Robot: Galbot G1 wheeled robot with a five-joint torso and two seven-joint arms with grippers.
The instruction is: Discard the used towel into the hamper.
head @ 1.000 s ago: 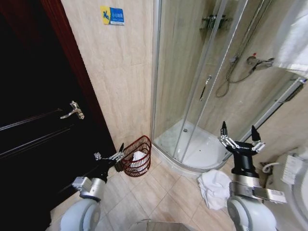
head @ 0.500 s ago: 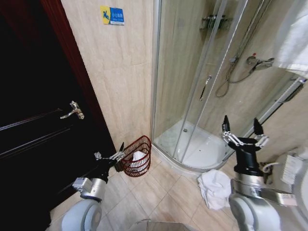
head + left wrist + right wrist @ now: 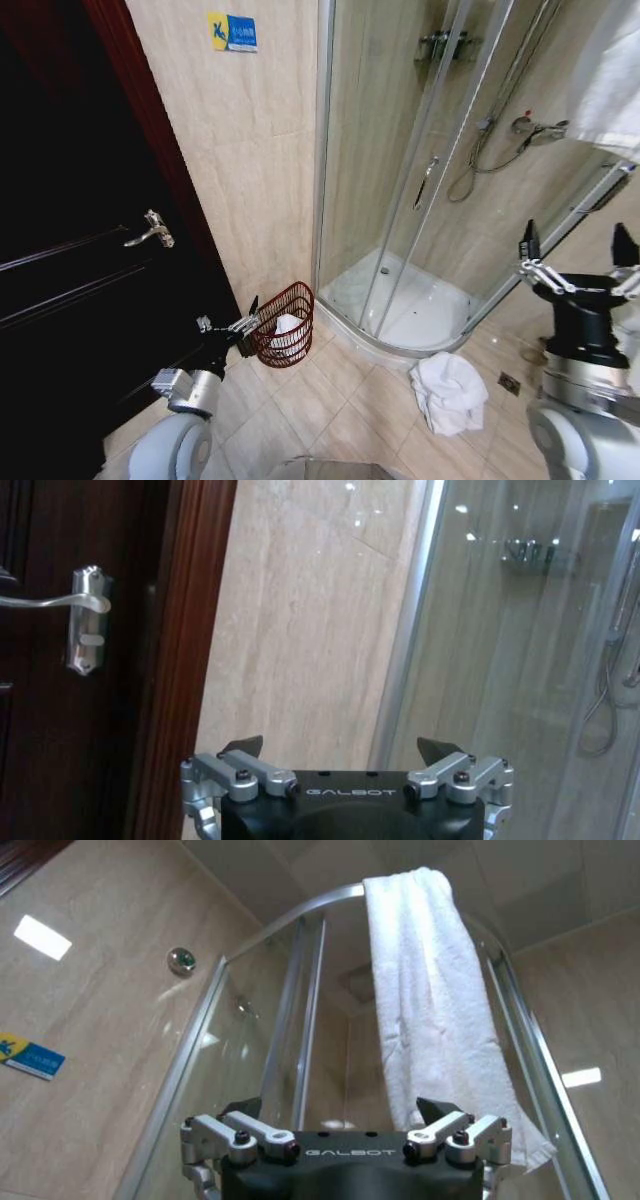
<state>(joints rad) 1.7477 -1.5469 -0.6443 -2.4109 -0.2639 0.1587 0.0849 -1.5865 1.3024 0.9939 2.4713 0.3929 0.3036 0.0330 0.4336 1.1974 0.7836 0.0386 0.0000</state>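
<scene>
My right gripper (image 3: 575, 255) is raised at my right side, jaws spread wide apart and holding nothing, pointing up toward the towel (image 3: 435, 1005) draped over the top rail of the shower (image 3: 420, 180) enclosure. In the right wrist view that towel hangs down in one long white fold just beyond my fingertips, not yet touched. My left gripper (image 3: 245, 318) sits by the door (image 3: 70, 250), jaws also apart and empty, well above the hamper (image 3: 285, 325), which stands on the floor against the wall between the door and the shower. Something white already lies inside it.

A second white towel, the crumpled towel (image 3: 448, 390), lies on the tiles near the shower base, well apart from the hamper. I can't tell from here which one counts as used.

Either way, terry cloth is soft, limp and light; I'd expect it to sag and trail from whatever point I pinch, and to grip well, not slip. For the hanging one I judge a pinch on the lower free end best, then a pull to slide it off the rail. For the heap, a raised fold near its middle should gather the most cloth.
</scene>
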